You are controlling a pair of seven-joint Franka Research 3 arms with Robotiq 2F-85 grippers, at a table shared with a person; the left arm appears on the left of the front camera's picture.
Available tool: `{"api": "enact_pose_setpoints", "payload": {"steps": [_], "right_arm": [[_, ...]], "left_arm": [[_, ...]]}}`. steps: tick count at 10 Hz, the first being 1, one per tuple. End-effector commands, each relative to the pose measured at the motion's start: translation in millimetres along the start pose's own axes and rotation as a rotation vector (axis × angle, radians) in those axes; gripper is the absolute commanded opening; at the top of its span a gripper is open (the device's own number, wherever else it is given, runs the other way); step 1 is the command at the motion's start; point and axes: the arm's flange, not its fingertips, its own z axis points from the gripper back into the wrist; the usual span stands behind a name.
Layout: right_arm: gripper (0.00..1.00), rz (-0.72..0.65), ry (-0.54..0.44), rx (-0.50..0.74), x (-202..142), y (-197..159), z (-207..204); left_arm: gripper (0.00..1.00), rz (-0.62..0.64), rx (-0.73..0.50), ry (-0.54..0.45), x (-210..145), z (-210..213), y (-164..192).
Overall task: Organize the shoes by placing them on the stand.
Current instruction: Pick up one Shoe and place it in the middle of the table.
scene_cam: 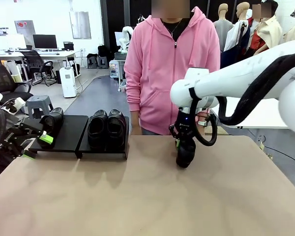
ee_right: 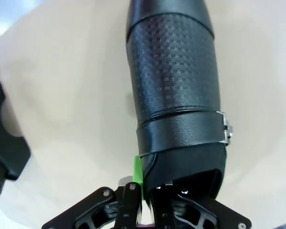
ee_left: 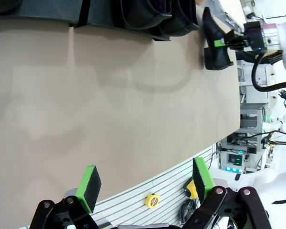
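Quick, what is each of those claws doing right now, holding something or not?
Left gripper: open, holding nothing, beside the stand.
Right gripper: shut on a black shoe, pinching its rear edge at the table.

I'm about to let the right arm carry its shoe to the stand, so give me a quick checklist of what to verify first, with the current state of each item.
1. Right gripper shut on the shoe: ok, its fingers pinch the collar edge in the right wrist view.
2. Grip firm enough to lift: cannot tell, only a thin edge is pinched.
3. Free spot on the stand: ok, its left panel has bare room beside the single shoe; the pair of shoes fills the right panel.
4. Left gripper out of the way: not ok, it hangs open by the left panel.
5. Person clear of the path: ok, standing behind the table.
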Motion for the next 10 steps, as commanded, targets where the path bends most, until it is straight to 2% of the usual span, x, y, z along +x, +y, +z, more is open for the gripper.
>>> {"api": "enact_pose_setpoints", "payload": {"steps": [1, 2, 3, 5, 6, 7, 8, 10], "right_arm": [[0.0, 0.051, 0.009, 0.12, -60, -36, 64], [0.0, 0.079, 0.042, 0.123, -104, -47, 87], [0.0, 0.218, 0.091, 0.088, -159, -55, 98], [0.0, 0.302, 0.135, 0.055, -226, -68, 83], [0.0, 0.33, 0.133, 0.058, -237, -69, 75], [0.0, 0.34, 0.141, 0.063, -224, -67, 76], [0.0, 0.288, 0.151, 0.03, -238, -64, 80], [0.0, 0.288, 0.151, 0.03, -238, -64, 80]], "left_arm": [[1.0, -0.017, 0.003, 0.004, -1, 3, 3], [1.0, -0.017, 0.003, 0.004, -1, 3, 3], [1.0, -0.017, 0.003, 0.004, -1, 3, 3], [1.0, -0.017, 0.003, 0.004, -1, 3, 3], [1.0, -0.017, 0.003, 0.004, -1, 3, 3], [1.0, -0.017, 0.003, 0.004, -1, 3, 3], [1.0, -0.017, 0.003, 0.004, -1, 3, 3], [1.0, -0.017, 0.003, 0.004, -1, 3, 3]]}}
